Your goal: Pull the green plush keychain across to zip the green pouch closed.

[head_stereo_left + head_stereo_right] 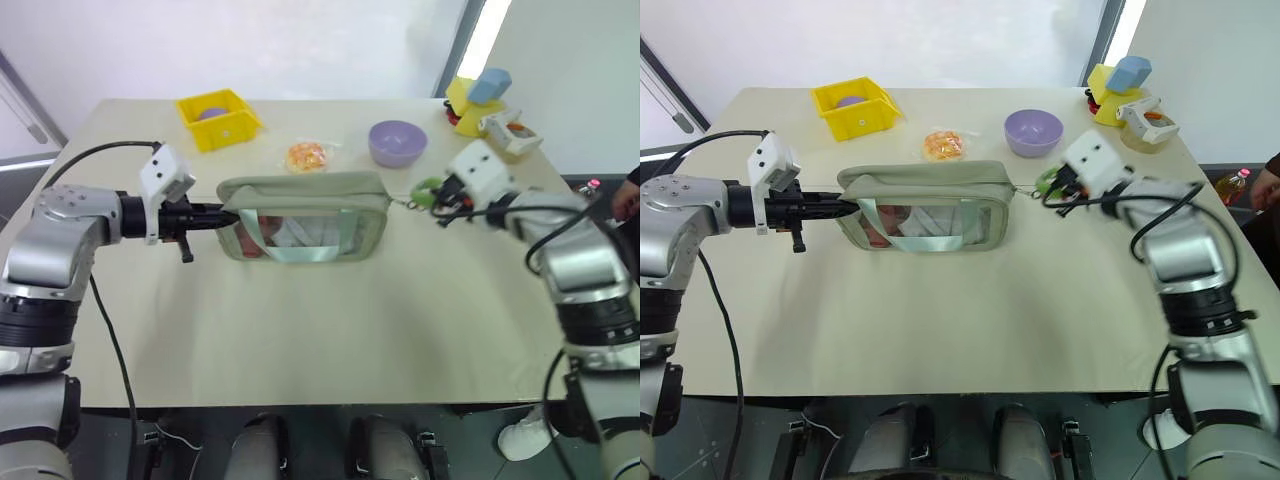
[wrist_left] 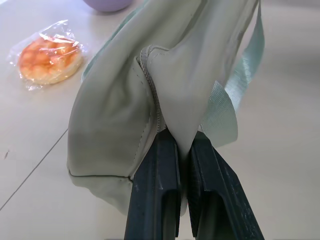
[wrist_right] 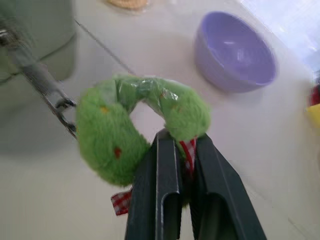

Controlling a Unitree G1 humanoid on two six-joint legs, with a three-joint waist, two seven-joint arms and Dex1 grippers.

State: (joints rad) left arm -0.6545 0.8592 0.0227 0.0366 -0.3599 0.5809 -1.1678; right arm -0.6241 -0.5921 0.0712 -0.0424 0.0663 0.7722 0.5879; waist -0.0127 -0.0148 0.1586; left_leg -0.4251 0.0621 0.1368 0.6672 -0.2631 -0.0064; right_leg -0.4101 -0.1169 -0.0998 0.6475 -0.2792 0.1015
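Observation:
The green pouch (image 1: 300, 215) lies in the middle of the table, its clear window and pale mint strap facing me. My left gripper (image 1: 222, 213) is shut on the pouch's left end fabric (image 2: 170, 100). The green plush keychain (image 3: 135, 125) hangs off the pouch's right end on a short metal chain (image 3: 52, 95). My right gripper (image 1: 432, 198) is shut on the keychain, just right of the pouch. The zipper along the pouch top looks drawn across to the right end.
A yellow bin (image 1: 218, 118) stands at the back left, an orange snack packet (image 1: 307, 156) behind the pouch, and a purple bowl (image 1: 397, 142) at the back right. Yellow and blue blocks (image 1: 477, 98) sit in the far right corner. A person's arm shows at the right edge (image 1: 628, 195).

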